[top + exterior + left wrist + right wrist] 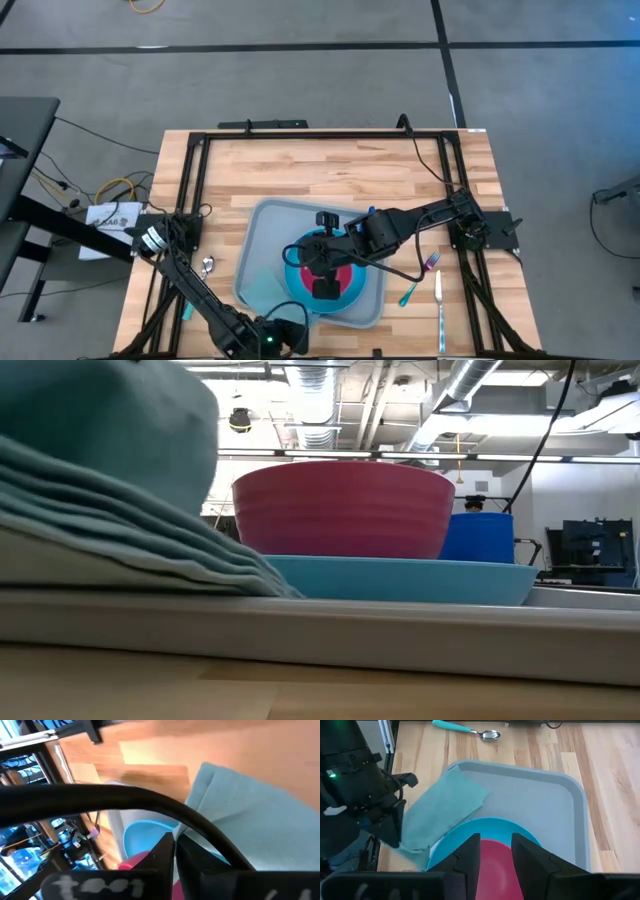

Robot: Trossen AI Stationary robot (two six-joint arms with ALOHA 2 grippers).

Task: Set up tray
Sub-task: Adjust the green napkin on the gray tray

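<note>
Right fingers (pixel 495 852) parted, empty, directly over red bowl (pixel 492 867) on blue plate (pixel 470 832); tray (pixel 555 805) beneath, on tabletop (pixel 600 770). Left fingers (pixel 175 847) shut, pinching napkin (pixel 442 810) at tray's near edge.

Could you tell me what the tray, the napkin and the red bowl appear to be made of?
The tray looks like moulded plastic: smooth matte grey-blue, rounded corners, low rim. The napkin seems to be soft cloth, given its folds and uneven edges. The red bowl is probably plastic, with a matte, faintly ridged wall, though ceramic cannot be ruled out.
</note>
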